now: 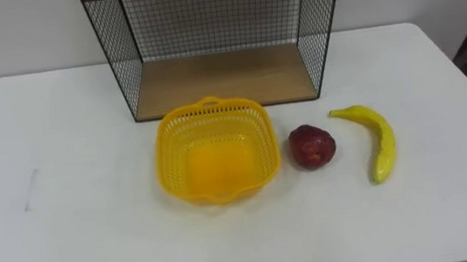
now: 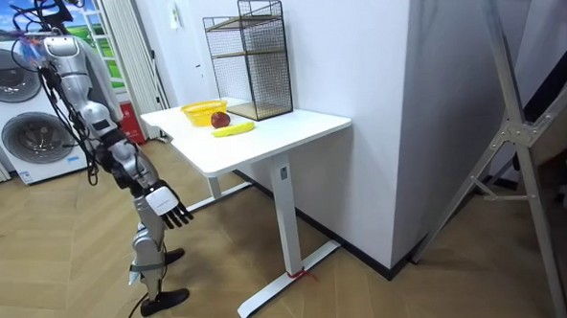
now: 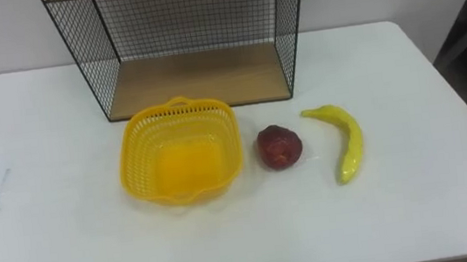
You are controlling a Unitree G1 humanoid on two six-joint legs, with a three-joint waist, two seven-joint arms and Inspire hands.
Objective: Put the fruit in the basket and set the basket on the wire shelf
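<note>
Currently the basket [image 1: 214, 149], apple [image 1: 311, 146] and banana [image 1: 375, 139] lie in a row on the counter [image 1: 61, 168] before the shelf [image 1: 219, 80]. The room view adds the right hand [image 2: 168, 204] hanging low, well apart from them, fingers [image 2: 181, 217] spread.

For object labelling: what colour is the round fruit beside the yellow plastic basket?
The round fruit is dark red, clearest in the left eye view.

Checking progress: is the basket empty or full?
Empty. The basket shows a bare bottom; apple and banana lie on the table to its right.
</note>
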